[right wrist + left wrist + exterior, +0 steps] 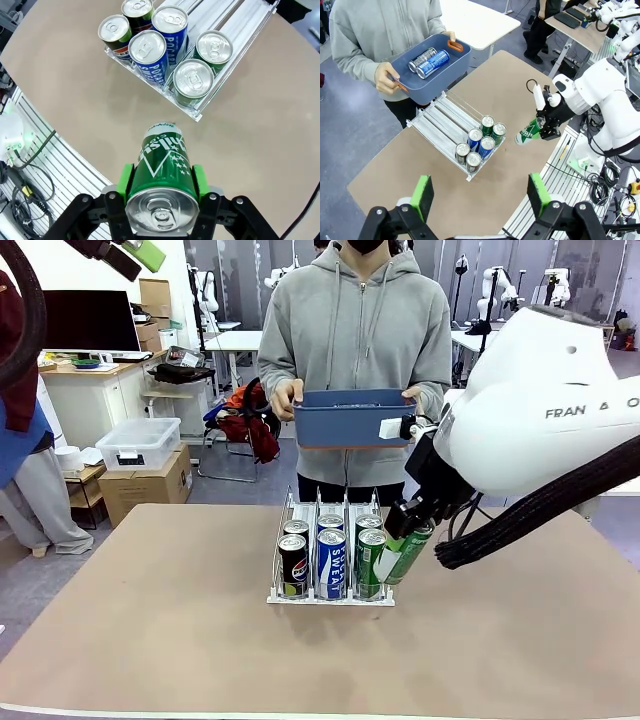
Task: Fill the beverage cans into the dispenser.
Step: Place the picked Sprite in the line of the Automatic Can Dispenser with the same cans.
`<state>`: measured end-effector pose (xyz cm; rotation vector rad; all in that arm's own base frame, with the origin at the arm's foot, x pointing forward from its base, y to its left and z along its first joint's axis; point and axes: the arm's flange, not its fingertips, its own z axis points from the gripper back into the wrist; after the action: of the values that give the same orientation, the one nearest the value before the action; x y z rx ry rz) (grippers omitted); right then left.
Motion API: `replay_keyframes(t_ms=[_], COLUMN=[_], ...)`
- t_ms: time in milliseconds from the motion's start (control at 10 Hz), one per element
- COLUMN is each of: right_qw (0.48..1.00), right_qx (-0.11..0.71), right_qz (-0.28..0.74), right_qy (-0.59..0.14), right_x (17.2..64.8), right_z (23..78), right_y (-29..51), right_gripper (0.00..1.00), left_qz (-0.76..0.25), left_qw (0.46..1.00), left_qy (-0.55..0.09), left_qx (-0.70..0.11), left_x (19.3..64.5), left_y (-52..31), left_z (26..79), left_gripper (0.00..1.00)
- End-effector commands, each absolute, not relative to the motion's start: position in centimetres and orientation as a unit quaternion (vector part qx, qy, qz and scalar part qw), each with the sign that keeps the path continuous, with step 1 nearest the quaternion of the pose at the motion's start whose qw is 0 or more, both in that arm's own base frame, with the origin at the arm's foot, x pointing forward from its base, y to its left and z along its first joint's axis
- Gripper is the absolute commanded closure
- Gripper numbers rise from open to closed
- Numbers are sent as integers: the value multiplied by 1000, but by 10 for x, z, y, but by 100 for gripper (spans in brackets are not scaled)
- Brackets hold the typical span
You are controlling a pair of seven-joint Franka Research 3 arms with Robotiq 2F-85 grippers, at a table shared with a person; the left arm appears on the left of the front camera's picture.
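With green can clamped tilted in right gripper just beside dispenser's right front corner, and left gripper gaping idle high above, lift over, straighten upright, lower into bare lane behind two green cans, then let go.

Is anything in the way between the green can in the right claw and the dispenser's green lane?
Nothing visible blocks it. The right claw holds the green can beside the dispenser. Two green cans sit at that lane's front, but the lane behind them is bare.
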<state>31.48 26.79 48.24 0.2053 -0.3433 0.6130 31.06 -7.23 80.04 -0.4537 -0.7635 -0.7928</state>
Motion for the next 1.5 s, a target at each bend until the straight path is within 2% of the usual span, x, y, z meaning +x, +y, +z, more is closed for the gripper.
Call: replay_keyframes(t_ms=[0, 800, 900, 1100, 1400], right_qw=[942, 945, 929, 930, 935], right_qx=[86, 95, 92, 113, 93], right_qz=[273, 267, 324, 318, 311], right_qy=[-178, -161, -154, -147, -145], right_x=[320, 330, 330, 346, 335], right_z=[478, 463, 454, 450, 448], right_y=[282, 278, 276, 283, 278], right_gripper=[42, 42, 42, 42, 42], left_qz=[-372, -372, -372, -372, -372], left_qw=[829, 829, 829, 829, 829], left_qy=[-358, -358, -358, -358, -358], left_qx=[-214, -214, -214, -214, -214], left_x=[311, 311, 311, 311, 311], left_y=[-71, -71, -71, -71, -71], left_z=[798, 798, 798, 798, 798], left_gripper=[0, 0, 0, 0, 0])
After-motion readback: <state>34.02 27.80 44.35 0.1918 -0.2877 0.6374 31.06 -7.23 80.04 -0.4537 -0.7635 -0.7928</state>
